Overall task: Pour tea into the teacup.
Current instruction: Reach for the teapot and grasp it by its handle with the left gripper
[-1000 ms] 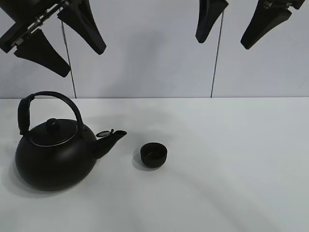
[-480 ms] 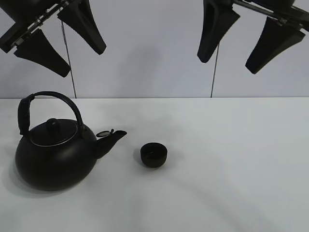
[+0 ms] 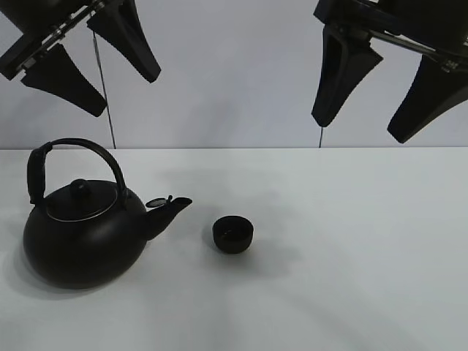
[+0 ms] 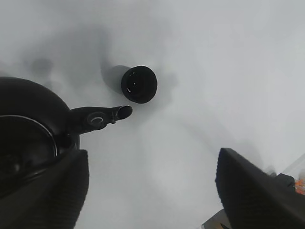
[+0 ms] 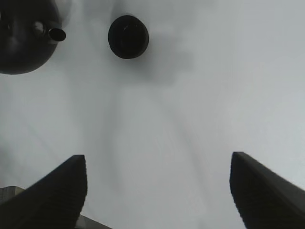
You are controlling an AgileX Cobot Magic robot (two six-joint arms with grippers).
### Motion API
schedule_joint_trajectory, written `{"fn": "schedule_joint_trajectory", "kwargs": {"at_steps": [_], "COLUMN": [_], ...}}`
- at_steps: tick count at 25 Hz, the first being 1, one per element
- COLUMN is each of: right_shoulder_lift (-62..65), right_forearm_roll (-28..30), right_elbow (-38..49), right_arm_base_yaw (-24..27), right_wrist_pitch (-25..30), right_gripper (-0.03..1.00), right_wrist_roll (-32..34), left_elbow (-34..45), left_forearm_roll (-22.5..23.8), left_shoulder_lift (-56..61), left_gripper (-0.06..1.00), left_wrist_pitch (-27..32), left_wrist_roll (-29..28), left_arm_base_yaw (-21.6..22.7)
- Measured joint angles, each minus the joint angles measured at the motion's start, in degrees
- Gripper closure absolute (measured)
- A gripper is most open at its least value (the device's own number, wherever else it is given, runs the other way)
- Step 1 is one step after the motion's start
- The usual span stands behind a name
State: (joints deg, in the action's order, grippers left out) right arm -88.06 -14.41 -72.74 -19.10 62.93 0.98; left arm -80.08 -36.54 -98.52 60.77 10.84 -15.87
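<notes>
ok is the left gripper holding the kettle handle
No, the left gripper hangs open well above the kettle, and nothing touches its handle.

A plain white counter (image 3: 351, 285) fills the lower part of the exterior high view, matte and unmarked. Behind it rises a pale grey-white wall (image 3: 234, 80), meeting it in a straight horizontal edge. One thin dark vertical line (image 3: 110, 131) runs down the wall at that view's left and a second line (image 3: 320, 137) at its right; whether they are seams or cords cannot be told. Soft, diffuse light leaves only faint grey shadows on the counter.
</notes>
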Motion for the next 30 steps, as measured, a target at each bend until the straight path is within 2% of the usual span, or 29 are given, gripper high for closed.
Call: {"fn": "schedule_joint_trajectory", "kwargs": {"at_steps": [20,30], "right_shoulder_lift": [0.0,0.0], "right_forearm_roll": [-0.4,-1.0], "right_elbow": [0.0,0.0], "right_arm_base_yaw": [0.0,0.0], "right_wrist_pitch": [-0.7,-2.5], "right_gripper": [0.40,0.40], "right_wrist_roll": [0.2,0.3], "left_elbow": [0.0,0.0], "left_forearm_roll": [0.0,0.0], "left_shoulder_lift": [0.0,0.0], "left_gripper": [0.41,0.41], "left_wrist_pitch": [0.0,-5.8], "left_wrist_roll": [0.0,0.8], "left_arm_base_yaw": [0.0,0.0]}}
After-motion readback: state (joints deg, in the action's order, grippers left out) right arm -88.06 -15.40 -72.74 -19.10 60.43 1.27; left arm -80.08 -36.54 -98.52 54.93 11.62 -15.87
